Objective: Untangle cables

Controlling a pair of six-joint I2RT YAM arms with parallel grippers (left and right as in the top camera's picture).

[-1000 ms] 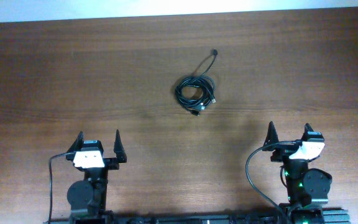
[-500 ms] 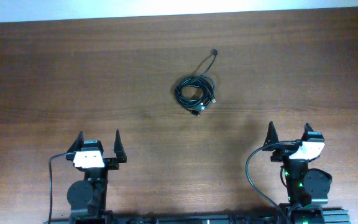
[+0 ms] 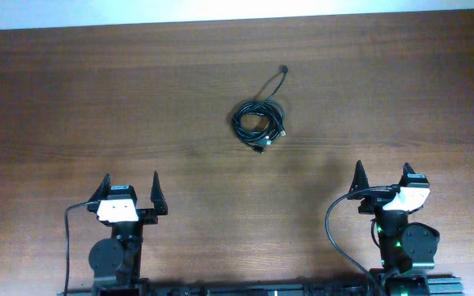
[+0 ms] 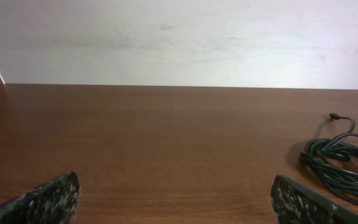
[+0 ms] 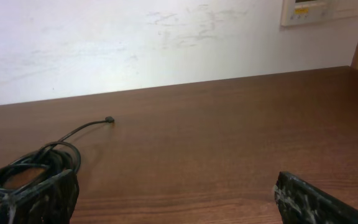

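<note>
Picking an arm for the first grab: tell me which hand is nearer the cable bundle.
Right, narrowly. The right hand sits on the robot's side of the cable bundle, off to its right; the left hand sits off to its left, slightly farther.

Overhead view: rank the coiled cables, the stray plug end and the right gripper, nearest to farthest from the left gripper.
1. coiled cables, mid-table, ahead and rightward.
2. stray plug end, beyond the coil.
3. right gripper, far right.
</note>
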